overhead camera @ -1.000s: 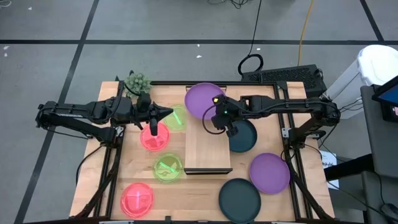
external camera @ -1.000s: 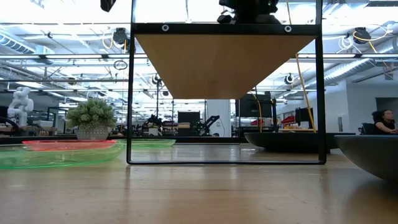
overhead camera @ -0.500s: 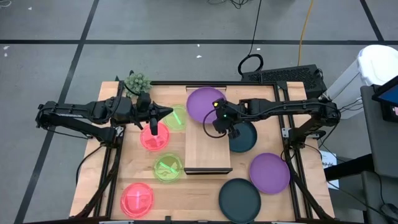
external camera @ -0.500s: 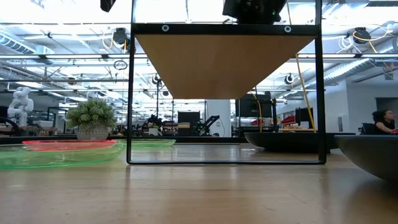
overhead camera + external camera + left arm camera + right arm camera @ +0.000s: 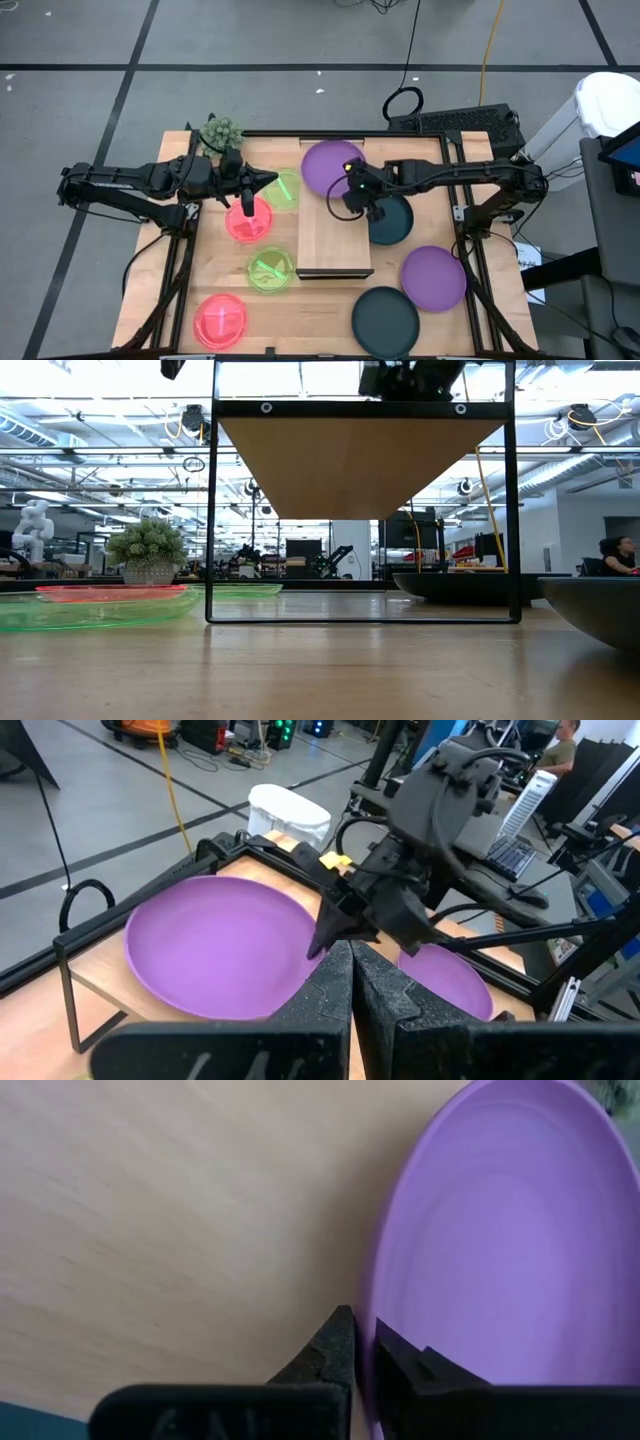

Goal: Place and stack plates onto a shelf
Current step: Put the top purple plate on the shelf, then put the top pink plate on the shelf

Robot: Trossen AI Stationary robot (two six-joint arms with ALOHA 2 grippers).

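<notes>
**Purple plate pinched at its rim on the shelf**

The right gripper (image 5: 352,193) nips the purple plate (image 5: 331,165) by its near rim at the far end of the shelf (image 5: 335,243). Likely light, stiff, slick plastic: the thin edge suits gripping. The left gripper (image 5: 271,180) hovers closed, empty.

A purple plate (image 5: 330,166) lies on the far end of the shelf (image 5: 335,240), the right gripper (image 5: 347,192) at its rim; the left gripper (image 5: 247,205) hovers above a pink plate (image 5: 250,220)
</notes>
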